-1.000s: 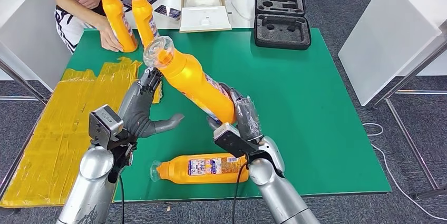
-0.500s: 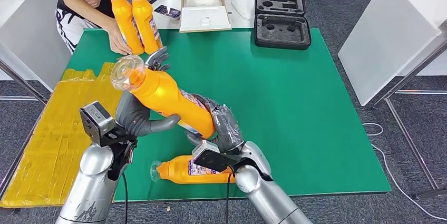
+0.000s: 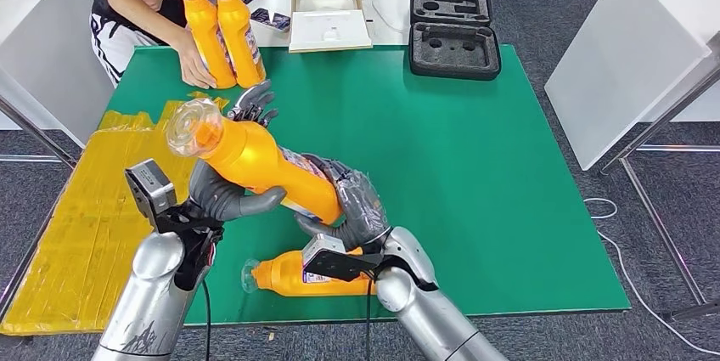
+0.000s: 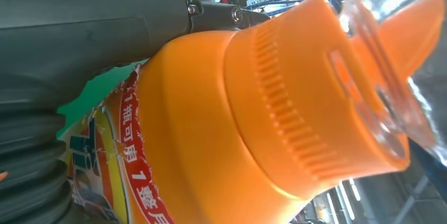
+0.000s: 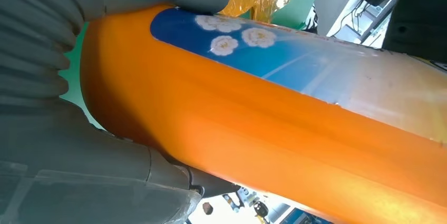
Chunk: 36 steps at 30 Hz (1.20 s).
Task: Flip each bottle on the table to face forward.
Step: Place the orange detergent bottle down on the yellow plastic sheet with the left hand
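My right hand (image 3: 352, 204) grips the base of an orange bottle (image 3: 263, 166) and holds it tilted above the green table (image 3: 475, 166), its clear cap (image 3: 192, 126) pointing to the left. My left hand (image 3: 222, 189) is spread around the bottle's upper body, with its fingers (image 3: 255, 103) straight behind it and its thumb (image 3: 255, 202) below it. The left wrist view shows the bottle's shoulder and cap (image 4: 295, 103) up close, next to my left hand (image 4: 68, 29). In the right wrist view my right hand (image 5: 79, 155) wraps the bottle's body (image 5: 274, 134). A second orange bottle (image 3: 293, 276) lies on its side near the front edge.
A person's hand (image 3: 188, 62) steadies two upright orange bottles (image 3: 222, 34) at the far left corner. Yellow tape (image 3: 85, 200) covers the surface to the left. A black foam case (image 3: 450, 30) and a white box (image 3: 329, 13) sit at the back; a white table (image 3: 628, 47) stands to the right.
My right hand has carried the tilted bottle leftward and lower, bringing its neck between my left hand's fingers and thumb. The person has shifted the two upright bottles slightly to the right.
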Motion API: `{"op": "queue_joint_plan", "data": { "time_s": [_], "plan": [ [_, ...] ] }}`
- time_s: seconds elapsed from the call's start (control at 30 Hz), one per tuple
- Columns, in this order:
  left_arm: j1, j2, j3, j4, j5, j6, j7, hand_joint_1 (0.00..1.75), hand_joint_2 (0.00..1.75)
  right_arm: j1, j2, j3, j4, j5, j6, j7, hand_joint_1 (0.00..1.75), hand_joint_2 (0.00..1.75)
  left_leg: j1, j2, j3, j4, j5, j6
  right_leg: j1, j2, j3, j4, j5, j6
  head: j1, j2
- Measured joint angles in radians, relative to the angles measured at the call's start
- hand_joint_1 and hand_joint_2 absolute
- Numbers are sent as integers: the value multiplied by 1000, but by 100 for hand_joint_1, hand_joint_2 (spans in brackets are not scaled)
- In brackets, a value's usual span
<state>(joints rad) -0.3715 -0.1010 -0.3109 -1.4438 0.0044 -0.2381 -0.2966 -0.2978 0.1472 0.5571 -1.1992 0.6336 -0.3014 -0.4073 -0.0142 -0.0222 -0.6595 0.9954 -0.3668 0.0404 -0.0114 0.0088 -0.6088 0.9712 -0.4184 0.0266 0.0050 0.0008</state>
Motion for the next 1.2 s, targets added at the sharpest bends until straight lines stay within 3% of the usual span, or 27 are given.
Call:
{"op": "queue_joint_plan", "data": {
  "time_s": [0.1, 0.17, 0.23, 0.3, 0.93, 0.97, 1.07, 1.1, 1.2],
  "plan": [
    [-1, 1, 0, 2, 7, 0, 1, 5, 175, -2, 0, 1, 0, 0, 0, 2, 175, 175, 0, 0, 0, 0, 0, 0, 0, 0, 0, 0, 0, 0, 0, 0],
    [-1, 1, 0, 3, 7, 0, 1, 71, 175, -2, 0, 2, 0, 0, 0, 3, 175, 175, 0, 0, 0, 0, 0, 0, 0, 0, 0, 0, 0, 0, 0, 0],
    [-2, 1, 0, 5, 7, 0, 1, 151, 175, -2, 0, 2, 0, 0, 0, 3, 175, 175, 0, 0, 0, 0, 0, 0, 0, 0, 0, 0, 0, 0, 0, 0],
    [-2, 1, 0, 6, 7, 0, 1, 173, 175, -2, 0, 2, 0, 0, 0, 4, 175, 175, 0, 0, 0, 0, 0, 0, 0, 0, 0, 0, 0, 0, 0, 0],
    [-4, 5, 2, 4, 25, 4, -1, 175, 175, -6, 0, 8, 1, 4, -8, 6, 175, 175, 0, 0, 0, 0, 0, 0, 0, 0, 0, 0, 0, 0, 0, 0],
    [-5, 6, 2, 5, 27, 4, -2, 175, 175, -6, 0, 9, 1, 4, -8, 6, 150, 175, 0, 0, 0, 0, 0, 0, 0, 0, 0, 0, 0, 0, 0, 0],
    [-6, 8, 3, 6, 34, 6, -6, 175, 175, -8, -2, 11, 1, 5, -11, 4, 19, 175, 0, 0, 0, 0, 0, 0, 0, 0, 0, 0, 0, 0, 0, 0],
    [-6, 9, 6, 6, 36, 10, -8, 175, 175, -8, -3, 13, -1, 8, -13, 1, 0, 175, 0, 0, 0, 0, 0, 0, 0, 0, 0, 0, 0, 0, 0, 0],
    [-5, 12, 23, 4, 38, 27, -20, 175, 175, -1, -7, 25, -12, 15, -25, -10, 0, 175, 0, 0, 0, 0, 0, 0, 0, 0, 0, 0, 0, 0, 0, 0]
  ]
}}
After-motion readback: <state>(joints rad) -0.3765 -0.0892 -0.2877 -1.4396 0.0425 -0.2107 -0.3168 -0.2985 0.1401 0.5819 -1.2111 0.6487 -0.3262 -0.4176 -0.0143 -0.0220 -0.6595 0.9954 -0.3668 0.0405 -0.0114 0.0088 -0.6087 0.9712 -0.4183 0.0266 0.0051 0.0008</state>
